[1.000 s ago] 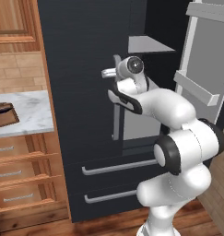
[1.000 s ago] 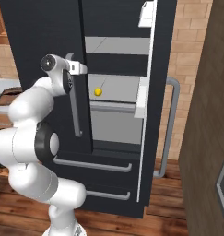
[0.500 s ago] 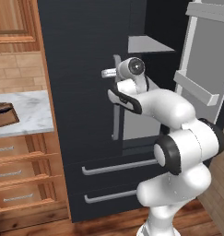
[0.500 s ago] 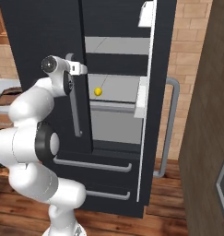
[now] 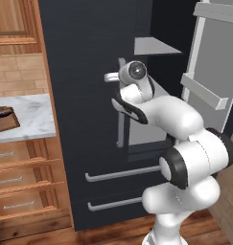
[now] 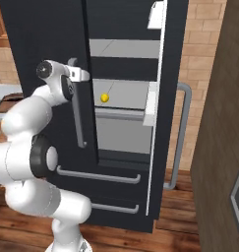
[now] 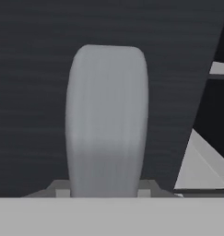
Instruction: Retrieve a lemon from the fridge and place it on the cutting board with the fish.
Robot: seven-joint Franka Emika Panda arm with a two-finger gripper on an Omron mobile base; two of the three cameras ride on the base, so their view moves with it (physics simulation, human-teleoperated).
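So the gripper (image 6: 80, 75) is clamped on the top end of the left door's grey bar handle (image 6: 77, 118) on the fridge (image 6: 42, 39); in the hand view that handle (image 7: 107, 120) runs straight up between the two fingers, with a fingertip (image 7: 61, 192) pressed against each side of it at the bottom. From the left base view you can see the hand (image 5: 113, 76) reaching in sideways to the handle (image 5: 122, 103), wrist just behind it. The right door (image 6: 163, 113) is swung wide open, so the grey shelves inside are exposed, and the lemon (image 6: 105, 98) sits on the middle shelf (image 6: 122, 94), near its left side, well apart from the gripper and behind the left door's edge. Below are the two drawers, each with its own horizontal bar (image 6: 97, 175). Over to the left, the cutting board (image 5: 4, 119) lies on the white marble counter (image 5: 34, 119) above the wooden drawers; only its right end is in frame, so I can't tell what's on it.
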